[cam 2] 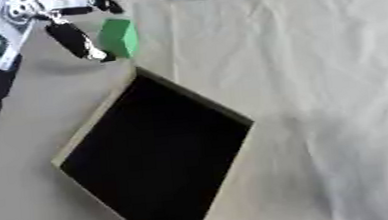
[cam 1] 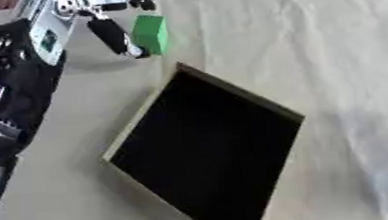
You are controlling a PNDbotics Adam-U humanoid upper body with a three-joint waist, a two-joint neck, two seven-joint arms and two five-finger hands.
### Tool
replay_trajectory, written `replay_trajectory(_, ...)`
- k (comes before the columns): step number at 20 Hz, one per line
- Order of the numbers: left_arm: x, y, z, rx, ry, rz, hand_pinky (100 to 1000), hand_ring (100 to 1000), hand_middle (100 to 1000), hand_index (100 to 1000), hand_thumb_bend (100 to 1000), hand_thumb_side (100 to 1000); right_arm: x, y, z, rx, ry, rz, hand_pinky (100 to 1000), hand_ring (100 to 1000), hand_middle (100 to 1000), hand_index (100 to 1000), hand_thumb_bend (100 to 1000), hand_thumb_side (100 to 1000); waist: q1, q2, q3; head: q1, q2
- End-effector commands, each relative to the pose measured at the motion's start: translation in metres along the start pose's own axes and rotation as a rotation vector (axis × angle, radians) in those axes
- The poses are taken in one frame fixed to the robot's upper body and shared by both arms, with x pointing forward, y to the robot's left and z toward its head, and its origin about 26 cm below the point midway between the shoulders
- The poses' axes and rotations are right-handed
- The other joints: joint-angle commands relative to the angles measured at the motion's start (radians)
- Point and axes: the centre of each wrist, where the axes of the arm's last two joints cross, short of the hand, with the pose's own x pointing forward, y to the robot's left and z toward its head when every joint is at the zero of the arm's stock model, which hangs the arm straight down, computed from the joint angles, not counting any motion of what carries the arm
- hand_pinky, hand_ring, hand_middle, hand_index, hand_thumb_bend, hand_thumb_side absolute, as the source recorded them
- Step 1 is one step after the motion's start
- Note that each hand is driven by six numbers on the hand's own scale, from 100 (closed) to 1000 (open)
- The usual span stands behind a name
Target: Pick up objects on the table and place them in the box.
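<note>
A shallow box (cam 1: pixel 203 154) with pale wooden walls and a black inside lay nearest the camera, turned so that one corner pointed away toward the far side of the table (cam 1: pixel 65 208). Nothing could be seen inside it against the dark floor. A cream cloth (cam 2: pixel 326 70), creased in long folds, covered the table to the right of the box and ran up to the far edge, while on the left it lay smoother.

Along the left edge the robot's left arm (cam 1: pixel 4 108), black with silver joints, stretched from the near corner up toward the far left.

Beyond the box's far corner, and just clear of it, a green block (cam 1: pixel 151 33) stood upright near the edge of the cloth. The left hand (cam 1: pixel 112 31) reached down beside it from the upper left, one dark finger extended with its pale tip at the block's lower left side. Other fingers (cam 1: pixel 140 0) showed above the block's top. Whether the hand had closed on the block or only touched it could not be told from either eye view.

The right hand appeared in neither view.
</note>
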Motion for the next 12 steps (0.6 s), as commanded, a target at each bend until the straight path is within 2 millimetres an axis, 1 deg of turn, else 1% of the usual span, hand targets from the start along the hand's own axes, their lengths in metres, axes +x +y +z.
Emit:
replay_trajectory(1,-0.009,0.014,0.012,0.044,0.035,-0.017,935,964,885,946,448,312,0.004,0.0,-0.004,-0.003,-0.019,-0.008,579,684,571,719,100,917,-0.002,-0.02,-0.003,0.007,-0.023)
replay_trajectory(5,-0.008,0.011,0.008,0.043,0.02,0.001,918,949,858,936,424,328,0.004,0.001,-0.003,-0.002,-0.015,-0.01,578,684,571,719,100,918,-0.004,-0.017,-0.005,0.011,-0.019)
replay_trajectory(10,-0.01,0.005,0.006,0.044,0.033,0.014,910,940,841,926,387,310,0.004,0.002,-0.003,-0.005,-0.01,-0.013,577,683,570,718,100,921,-0.002,-0.012,-0.013,0.015,-0.026)
replay_trajectory(12,-0.012,0.003,0.006,0.042,0.046,0.014,895,924,818,911,356,297,0.004,0.003,-0.003,-0.005,-0.011,-0.015,576,683,570,718,100,921,-0.001,-0.009,-0.015,0.015,-0.028)
